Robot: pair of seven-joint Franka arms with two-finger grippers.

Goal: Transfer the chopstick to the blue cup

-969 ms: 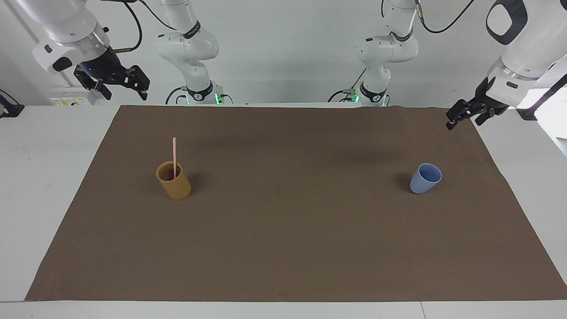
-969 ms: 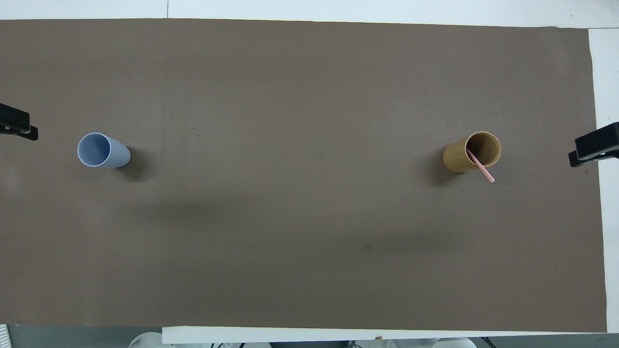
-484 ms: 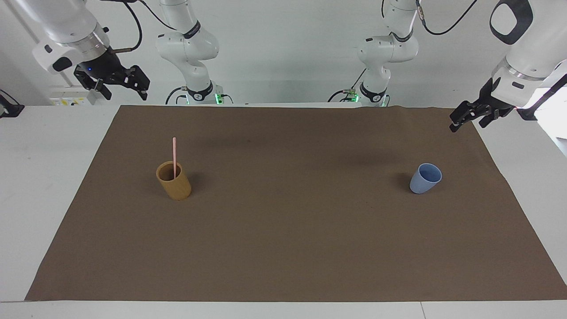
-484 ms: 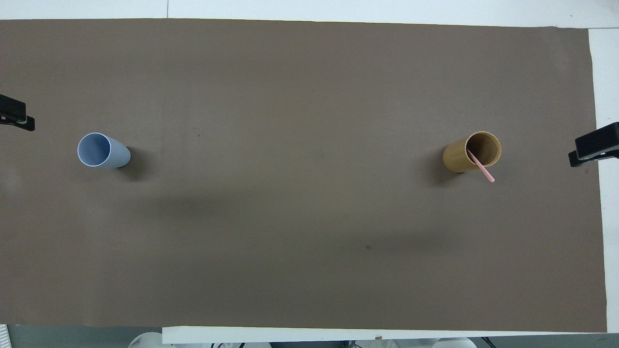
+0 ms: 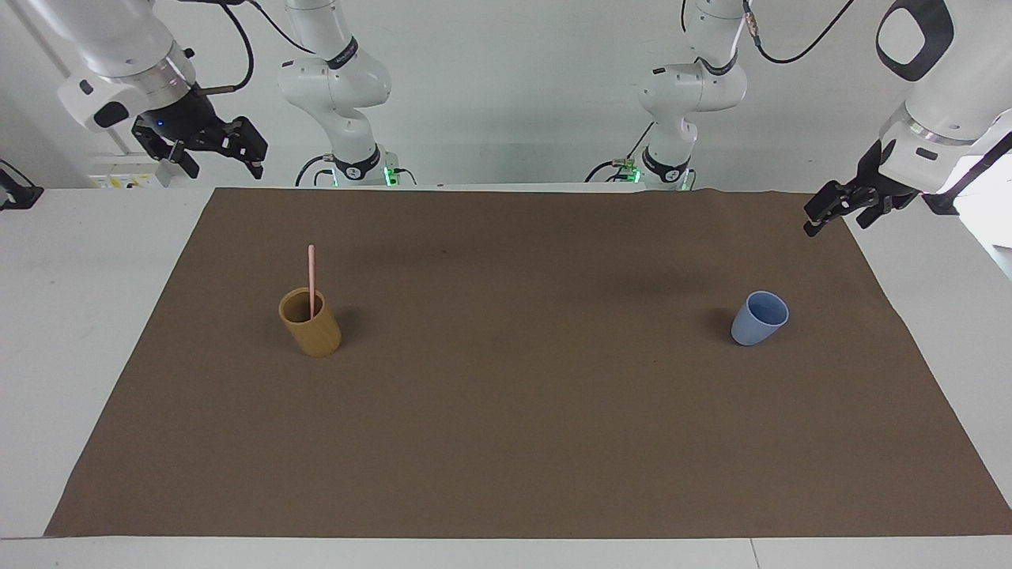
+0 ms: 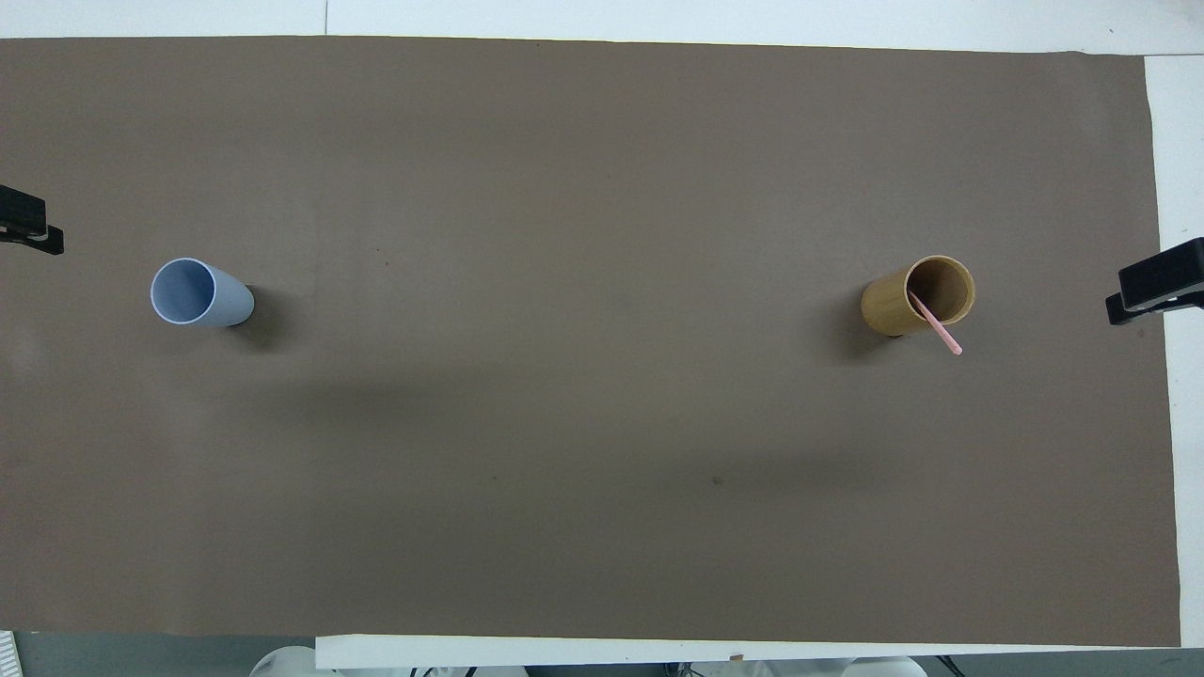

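From my station I find both arms raised at the two ends of the table, neither touching anything. The right arm comes down from above at its own end, wrist bent so that the right gripper (image 5: 209, 154) hangs in the air over the side edge of the brown mat (image 5: 522, 442); its jaws stand apart and hold nothing. The left arm slopes down in the same manner at its end, and the left gripper (image 5: 840, 210) hangs over the mat's edge there, tilted down toward the mat; its jaws are likewise apart and empty. In the overhead view only the dark tips of each gripper show at the frame's sides. The chopstick (image 5: 311, 279) is well apart from both sets of jaws: it stands in the tan cup (image 5: 311, 324) on the right arm's half of the mat, below the level of the right gripper's jaws, its lower end inside the cup, its shaft leaning on the rim and its upper part rising clear above it. The blue cup (image 5: 759, 318) stands upright on the left arm's half of the mat, below the left gripper's jaws and apart from them, with its mouth open upward and nothing inside it.
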